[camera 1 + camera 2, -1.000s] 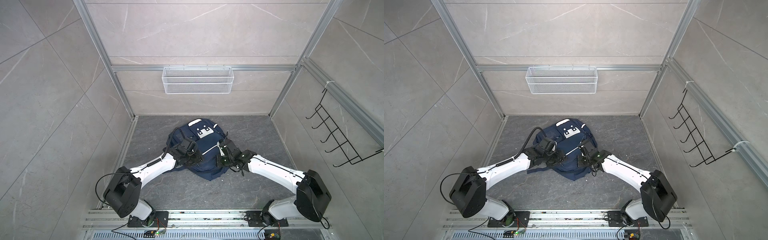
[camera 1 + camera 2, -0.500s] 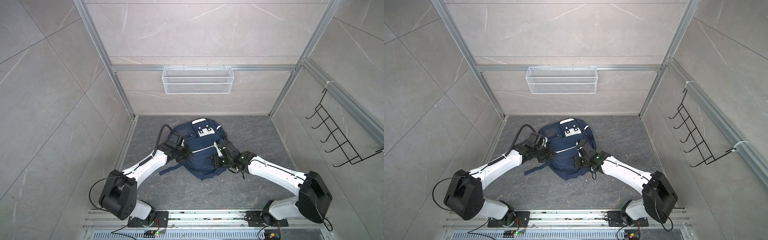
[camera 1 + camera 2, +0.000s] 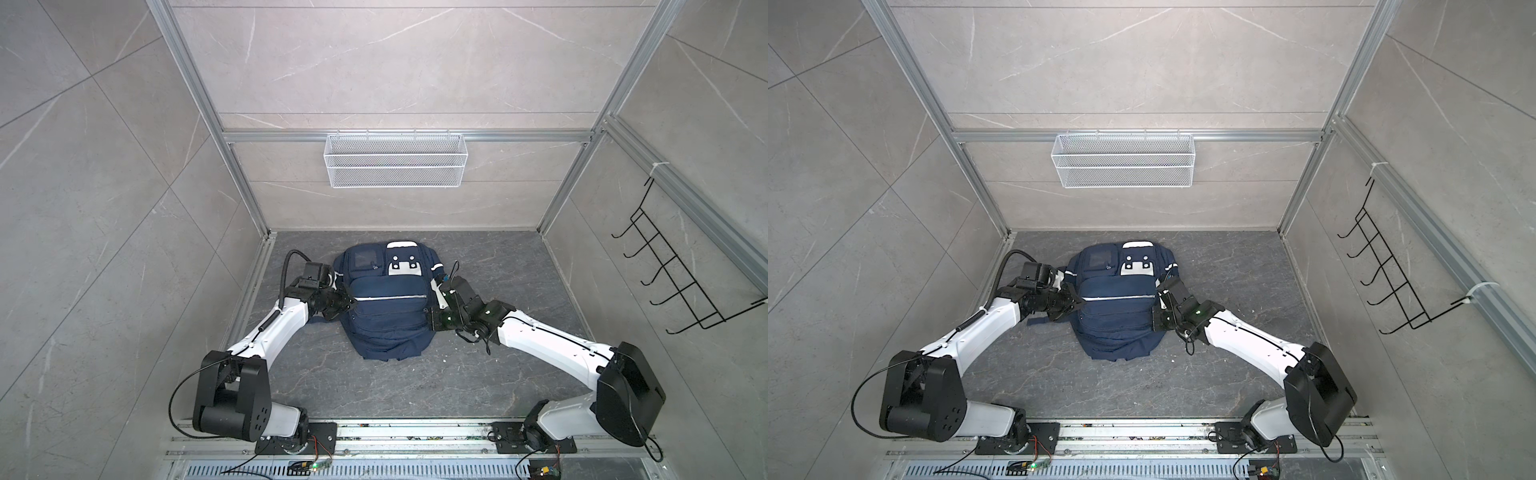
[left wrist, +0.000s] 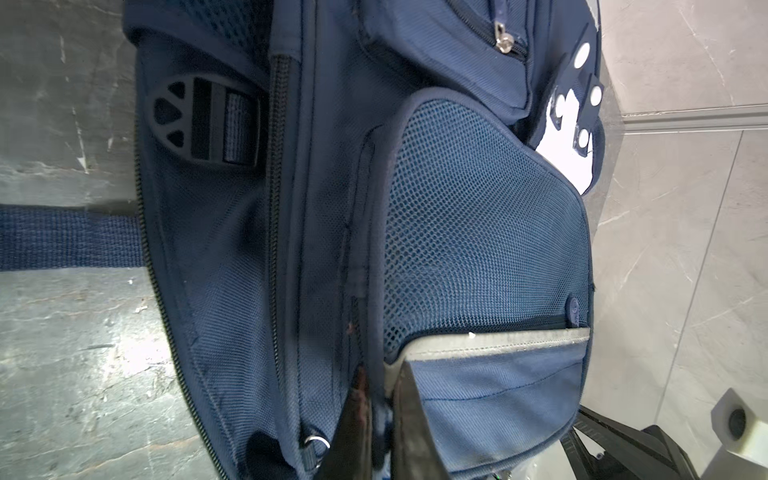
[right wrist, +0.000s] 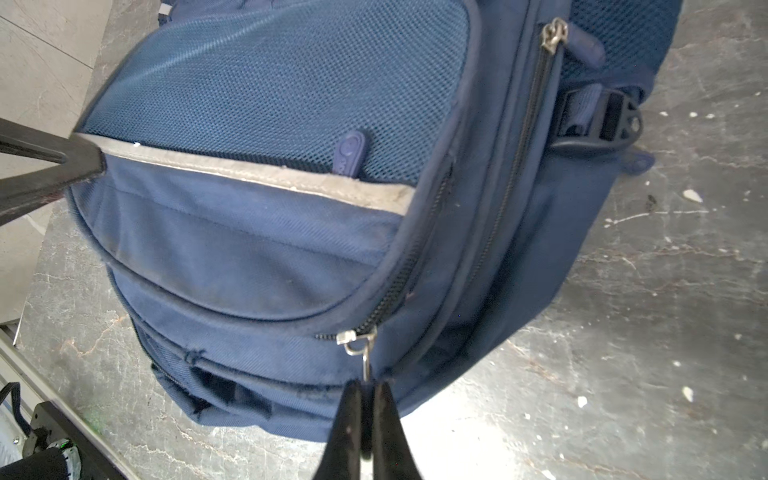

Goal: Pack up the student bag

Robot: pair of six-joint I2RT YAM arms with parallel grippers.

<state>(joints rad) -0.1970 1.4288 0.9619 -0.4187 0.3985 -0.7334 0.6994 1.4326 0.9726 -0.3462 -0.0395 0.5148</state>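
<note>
The left tool [image 4: 384,399] is pressed together on the piped edge of the front pocket of the large navy-blue fabric student bag [image 4: 478,228], right at the end of the bag's thin silver reflective stripe [image 4: 498,338]. The right tool [image 5: 365,390] is also pressed together, pinching the small silver metal zip pull [image 5: 354,345] on the bag's opposite flank.

In both top views the tools meet the bag [image 3: 386,324] from either side. The left tool [image 3: 351,302] is at one end of the stripe and the right tool [image 3: 429,311] is just below the other end. A dark woven strap [image 4: 70,237] trails out from the bag on the left tool's side.

The bag lies front face up on a dark grey marbled counter [image 3: 374,390] flecked with small white crumbs. The bag's white patches [image 3: 402,268] and clear window pocket [image 3: 363,261] are at the end away from the arm bases.

Pale grey tiled walls in aluminium framing enclose the counter. Beyond the bag a white wire-mesh basket [image 3: 395,166] hangs on the back wall. A black wire hook rack [image 3: 673,282] hangs on the side wall on the right tool's side of the bag.
</note>
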